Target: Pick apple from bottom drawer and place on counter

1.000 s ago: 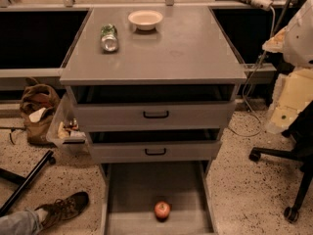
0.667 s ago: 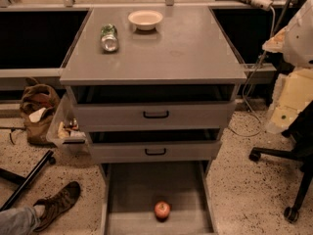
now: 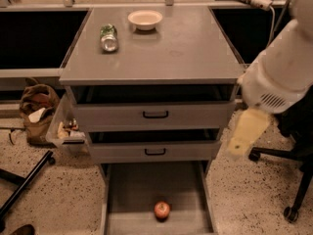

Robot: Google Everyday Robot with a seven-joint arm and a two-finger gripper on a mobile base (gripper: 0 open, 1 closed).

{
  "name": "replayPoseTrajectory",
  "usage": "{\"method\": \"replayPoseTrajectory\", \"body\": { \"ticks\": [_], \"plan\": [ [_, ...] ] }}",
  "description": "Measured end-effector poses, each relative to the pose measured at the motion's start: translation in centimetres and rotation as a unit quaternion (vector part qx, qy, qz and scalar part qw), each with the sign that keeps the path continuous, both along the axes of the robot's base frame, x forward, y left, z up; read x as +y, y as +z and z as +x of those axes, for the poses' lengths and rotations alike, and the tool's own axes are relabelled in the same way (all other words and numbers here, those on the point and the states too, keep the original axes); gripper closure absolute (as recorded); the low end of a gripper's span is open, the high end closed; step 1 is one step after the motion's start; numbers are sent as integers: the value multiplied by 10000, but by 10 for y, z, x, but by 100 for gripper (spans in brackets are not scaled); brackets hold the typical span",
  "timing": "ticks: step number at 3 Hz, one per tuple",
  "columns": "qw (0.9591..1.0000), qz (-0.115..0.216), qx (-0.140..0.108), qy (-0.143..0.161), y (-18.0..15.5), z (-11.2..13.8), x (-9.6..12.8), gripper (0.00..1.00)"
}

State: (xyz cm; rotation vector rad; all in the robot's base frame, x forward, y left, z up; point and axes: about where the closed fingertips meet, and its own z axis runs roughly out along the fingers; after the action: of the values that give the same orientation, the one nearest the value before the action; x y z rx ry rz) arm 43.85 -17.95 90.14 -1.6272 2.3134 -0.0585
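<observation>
While the apple [image 3: 162, 210] lies unpicked in the bottom drawer [image 3: 137, 190], the hand [image 3: 242, 141] hangs at 3 o'clock, its grip untellable

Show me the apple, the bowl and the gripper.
apple [image 3: 162, 209]: camera view, centre of the fruit, lying in the bottom drawer [image 3: 132, 192].
cream bowl [image 3: 145, 19]: camera view, its inner hollow, on the counter's [image 3: 176, 53] far side.
gripper [image 3: 240, 141]: camera view, its pale lower end, hanging right of the middle drawer [image 3: 190, 151].

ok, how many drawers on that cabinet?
3. Top drawer under the counter, middle drawer below it, both with black handles; bottom drawer pulled out at floor level, apple on its floor. None look hidden. Gripper hangs right of them, level with the upper two.
</observation>
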Motion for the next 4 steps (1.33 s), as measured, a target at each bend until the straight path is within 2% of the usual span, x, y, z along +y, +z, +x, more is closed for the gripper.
{"method": "replayPoseTrajectory", "body": {
  "ticks": [1,2,3,4],
  "plan": [
    [9989,322,299,-156,-84,4,28,0],
    [9966,609,529,-155,-167,5,43,0],
    [9967,701,370,-175,-173,14,47,0],
    [9967,701,370,-175,-173,14,47,0]
  ]
}}
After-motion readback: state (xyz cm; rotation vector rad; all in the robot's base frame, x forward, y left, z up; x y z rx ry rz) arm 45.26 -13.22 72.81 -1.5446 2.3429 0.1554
